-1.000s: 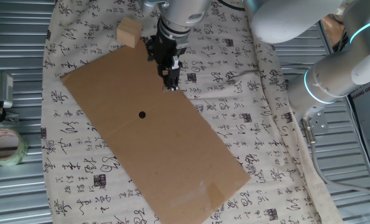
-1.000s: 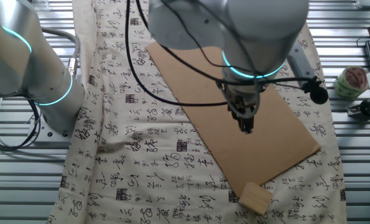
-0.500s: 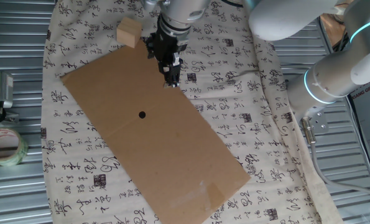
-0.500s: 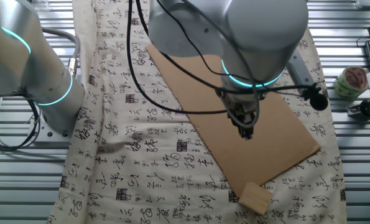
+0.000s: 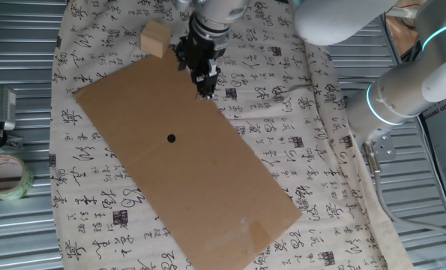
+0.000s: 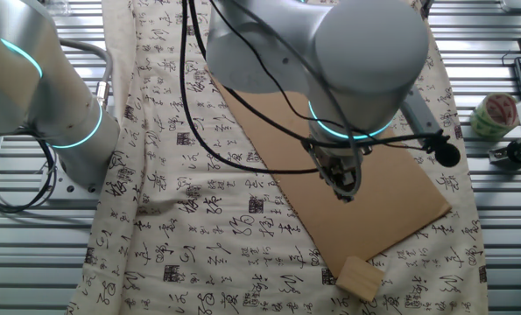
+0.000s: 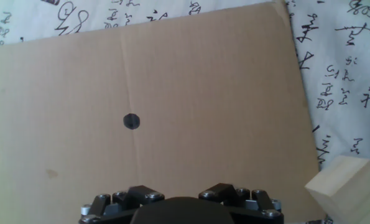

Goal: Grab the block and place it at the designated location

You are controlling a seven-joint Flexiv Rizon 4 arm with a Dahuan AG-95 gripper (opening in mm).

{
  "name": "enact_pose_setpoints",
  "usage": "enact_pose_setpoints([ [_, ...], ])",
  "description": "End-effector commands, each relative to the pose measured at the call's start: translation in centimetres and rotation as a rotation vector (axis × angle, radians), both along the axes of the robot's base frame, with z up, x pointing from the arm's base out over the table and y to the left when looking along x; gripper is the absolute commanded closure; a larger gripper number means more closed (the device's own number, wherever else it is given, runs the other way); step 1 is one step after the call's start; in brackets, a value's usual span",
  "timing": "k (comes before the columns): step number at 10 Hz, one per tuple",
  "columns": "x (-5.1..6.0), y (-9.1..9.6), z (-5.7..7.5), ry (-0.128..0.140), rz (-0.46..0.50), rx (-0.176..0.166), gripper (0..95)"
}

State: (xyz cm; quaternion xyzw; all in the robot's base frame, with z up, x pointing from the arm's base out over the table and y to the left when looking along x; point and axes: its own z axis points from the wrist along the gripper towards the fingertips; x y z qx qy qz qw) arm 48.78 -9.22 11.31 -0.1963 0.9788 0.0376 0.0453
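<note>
I hang above the far end of the cardboard sheet (image 5: 185,165), my gripper (image 5: 205,88) empty, and my jaws are parted wide. The block (image 5: 155,39) sits on the white cloth (image 5: 297,135) just off the sheet's corner, near me but not touching. The black dot (image 5: 171,138) lies on the sheet, well apart from the block.

Ribbed metal table (image 5: 28,90), white calligraphy cloth (image 5: 297,120), tape roll (image 5: 5,177) at edge
</note>
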Motion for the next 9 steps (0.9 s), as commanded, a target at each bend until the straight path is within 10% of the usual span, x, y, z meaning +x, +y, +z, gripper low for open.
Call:
enact_pose_setpoints([
  [1, 0.10, -0.16, 0.05, -0.002, 0.006, 0.001, 19.0],
  [9, -0.30, -0.61, 0.52, 0.009, 0.158, 0.013, 19.0],
])
